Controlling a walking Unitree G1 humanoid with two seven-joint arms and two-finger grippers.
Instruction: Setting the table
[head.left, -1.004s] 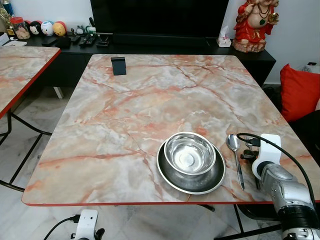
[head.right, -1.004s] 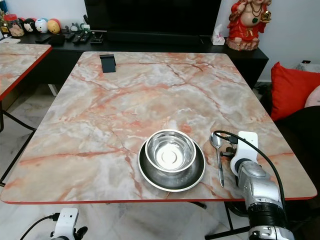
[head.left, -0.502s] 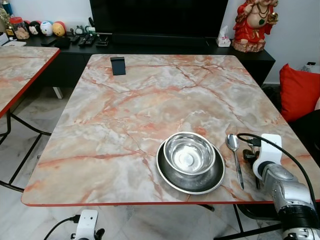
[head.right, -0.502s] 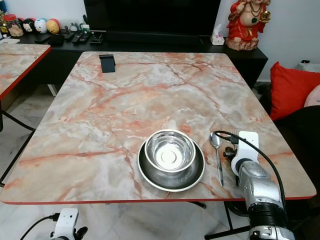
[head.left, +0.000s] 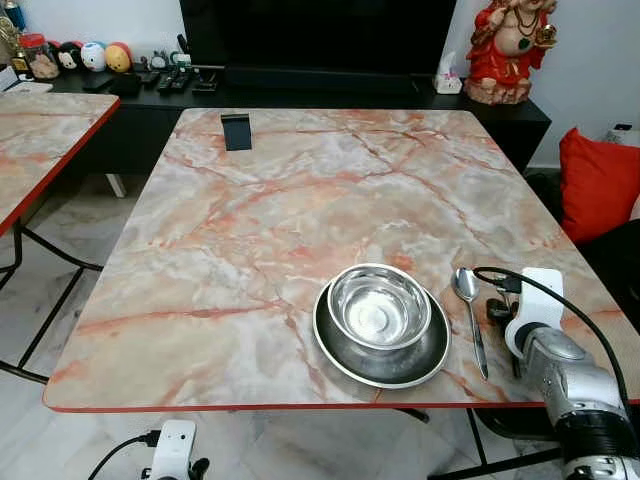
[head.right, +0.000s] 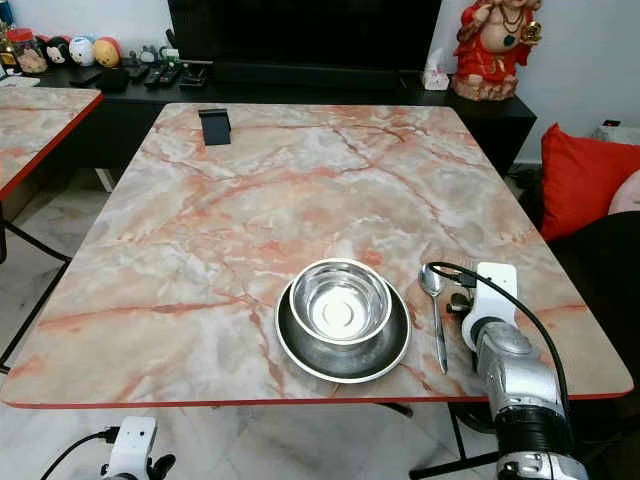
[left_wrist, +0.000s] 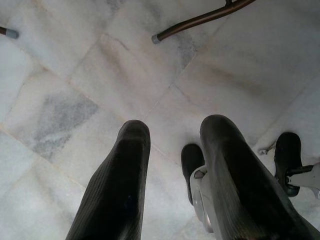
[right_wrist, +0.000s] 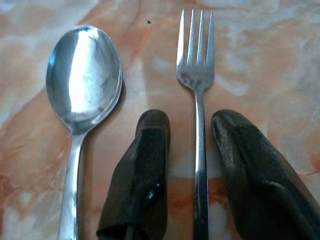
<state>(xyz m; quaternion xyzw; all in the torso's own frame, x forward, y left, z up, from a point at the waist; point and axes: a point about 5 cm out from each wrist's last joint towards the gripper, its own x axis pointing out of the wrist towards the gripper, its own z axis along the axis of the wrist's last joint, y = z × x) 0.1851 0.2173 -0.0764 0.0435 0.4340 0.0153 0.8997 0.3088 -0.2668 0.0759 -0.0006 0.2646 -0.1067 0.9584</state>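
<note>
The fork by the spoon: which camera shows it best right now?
The right wrist view: the fork lies on the table between the right gripper's open fingers, tines clear, beside the spoon. In the eye views the wrist largely hides it. The left wrist view looks at floor.

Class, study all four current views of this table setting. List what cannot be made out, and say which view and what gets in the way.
- Fork: in the eye views the right arm covers it; in the right wrist view the picture edge cuts off its handle end.
- Plate: the bowl hides its middle.
- Items on the sideboard: too small to identify in the eye views.
- Left gripper: the eye views' bottom edge cuts off its arm.
</note>
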